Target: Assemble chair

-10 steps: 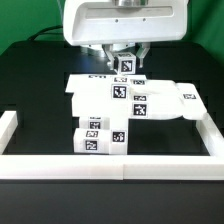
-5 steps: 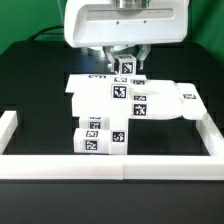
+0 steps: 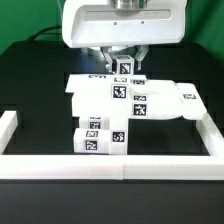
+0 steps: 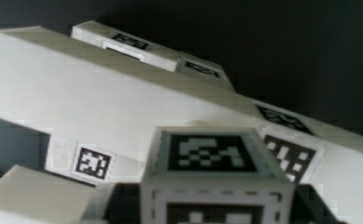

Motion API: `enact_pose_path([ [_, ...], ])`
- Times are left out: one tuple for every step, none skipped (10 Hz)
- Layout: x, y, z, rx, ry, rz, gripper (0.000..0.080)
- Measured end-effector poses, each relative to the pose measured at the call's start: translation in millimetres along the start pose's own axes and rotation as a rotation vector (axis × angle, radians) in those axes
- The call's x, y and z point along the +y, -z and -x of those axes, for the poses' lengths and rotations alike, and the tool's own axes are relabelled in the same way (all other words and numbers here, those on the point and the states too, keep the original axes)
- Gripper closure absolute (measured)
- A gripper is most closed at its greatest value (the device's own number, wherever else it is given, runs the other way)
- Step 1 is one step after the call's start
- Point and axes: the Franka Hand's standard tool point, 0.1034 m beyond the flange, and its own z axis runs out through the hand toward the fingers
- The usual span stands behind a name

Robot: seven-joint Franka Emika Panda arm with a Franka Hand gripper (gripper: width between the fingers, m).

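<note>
The white chair pieces lie in a cluster mid-table. A flat panel (image 3: 160,100) carries tags, and chunky tagged bars and blocks (image 3: 100,135) sit at its front. My gripper (image 3: 125,66) hangs over the panel's far edge, shut on a small tagged white block (image 3: 125,68) just above the panel. In the wrist view the same block (image 4: 204,160) fills the space between my dark fingers (image 4: 125,205), with the gripper (image 4: 204,205) closed round it. Beyond it lies a long white bar (image 4: 107,85) with several tags.
A low white border wall runs along the front (image 3: 110,166), with short arms on the exterior view's left (image 3: 8,125) and right (image 3: 205,132). The table top (image 3: 35,80) is black.
</note>
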Motion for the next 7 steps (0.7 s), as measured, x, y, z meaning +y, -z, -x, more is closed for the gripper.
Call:
enact_pose_path([
  [0.9, -0.1, 0.1, 0.0, -0.002, 0.0, 0.0514],
  [2.4, 0.0, -0.2, 0.003, -0.004, 0.002, 0.0514],
  [1.9, 0.1, -1.2, 0.008, -0.004, 0.004, 0.0514],
  [1.2, 0.9, -2.1, 0.007, -0.01, 0.002, 0.0514],
  [1.6, 0.5, -1.7, 0.006, -0.011, 0.003, 0.0514],
  [1.6, 0.2, -1.5, 0.006, -0.011, 0.003, 0.0514],
  [1.7, 0.2, -1.0, 0.011, -0.011, 0.005, 0.0514],
])
